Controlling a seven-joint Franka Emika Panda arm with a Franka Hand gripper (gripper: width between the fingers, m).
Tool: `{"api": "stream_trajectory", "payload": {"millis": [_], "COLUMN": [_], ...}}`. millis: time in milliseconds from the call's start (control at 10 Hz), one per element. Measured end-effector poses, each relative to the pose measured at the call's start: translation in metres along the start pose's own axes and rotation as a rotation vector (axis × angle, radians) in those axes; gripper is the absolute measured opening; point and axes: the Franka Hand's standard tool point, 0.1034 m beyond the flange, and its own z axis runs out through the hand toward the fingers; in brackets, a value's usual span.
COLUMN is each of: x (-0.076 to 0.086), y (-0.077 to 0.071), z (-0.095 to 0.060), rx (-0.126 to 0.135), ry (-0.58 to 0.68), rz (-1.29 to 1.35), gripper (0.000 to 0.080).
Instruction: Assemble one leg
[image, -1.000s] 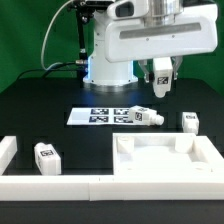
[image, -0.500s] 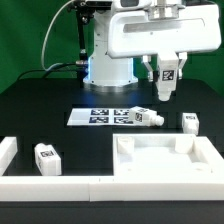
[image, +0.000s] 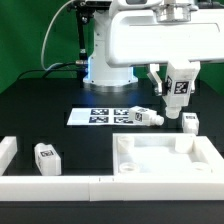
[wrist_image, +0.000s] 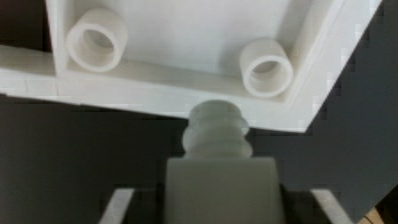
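My gripper (image: 172, 84) is shut on a leg (image: 181, 90), a white peg-block with a black-and-white tag, and holds it in the air above the far right corner of the white tabletop (image: 165, 165). In the wrist view the leg (wrist_image: 217, 150) sits between my gripper's (wrist_image: 222, 208) fingers. Its rounded peg end points at the tabletop (wrist_image: 178, 90), close to its edge and between two round corner holes (wrist_image: 267, 70). A second leg (image: 146, 117) lies on its side. A third (image: 189, 122) lies at the right, and another (image: 46, 157) at the front left.
The marker board (image: 100, 115) lies flat behind the tabletop. A low white wall (image: 30, 183) runs along the front left of the black table. The robot base (image: 105, 65) stands at the back before a green backdrop.
My gripper has moved toward the exterior view's right and slightly nearer, carrying the leg with it. The other legs and the tabletop have not moved.
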Motion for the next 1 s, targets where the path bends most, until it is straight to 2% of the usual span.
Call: {"api": "stream_trajectory", "payload": {"millis": [200,300,400,600,800,1000], "x": [-0.001,0.002,-0.016,-0.017,-0.026,-0.026], "y": [0.001,0.002,-0.001,-0.013,-0.018,-0.019], "z": [0.001,0.002,0.014,0.036,0.059,0.059], "rx": [-0.006,-0.024,-0.048,-0.061,-0.047,-0.042], "ry": [0.015,0.086,0.159,0.253,0.206,0.19], "rz": [0.0,0.0,-0.003,-0.015,-0.019,-0.019], "gripper": [0.0284,0.0284,0.0284,0.0284,0.0284,0.0284]}}
